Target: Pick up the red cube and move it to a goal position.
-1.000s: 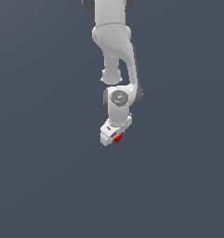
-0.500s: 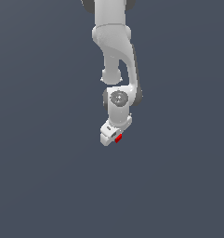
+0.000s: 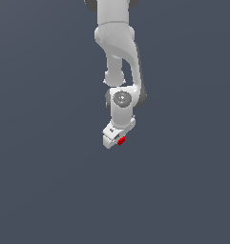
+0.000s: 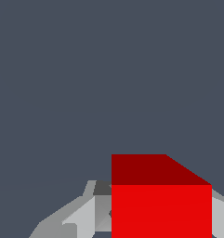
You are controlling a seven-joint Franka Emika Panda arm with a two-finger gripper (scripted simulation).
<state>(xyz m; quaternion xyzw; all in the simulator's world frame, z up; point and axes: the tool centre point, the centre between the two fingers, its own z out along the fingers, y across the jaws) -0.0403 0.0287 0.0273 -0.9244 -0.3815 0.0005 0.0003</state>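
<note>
The jaws are pinching the red cube (image 4: 161, 209) between them: in the wrist view grey fingers (image 4: 81, 216) are showing on both sides of the cube, whose bright face is filling much of the space at the gripper (image 4: 162, 218). In the exterior view the cube (image 3: 121, 140) is peeking out as a small red patch at the tip of the white gripper (image 3: 117, 139), which is hanging below the white arm (image 3: 117, 57) reaching down from above. Plain dark grey is surrounding everything.
</note>
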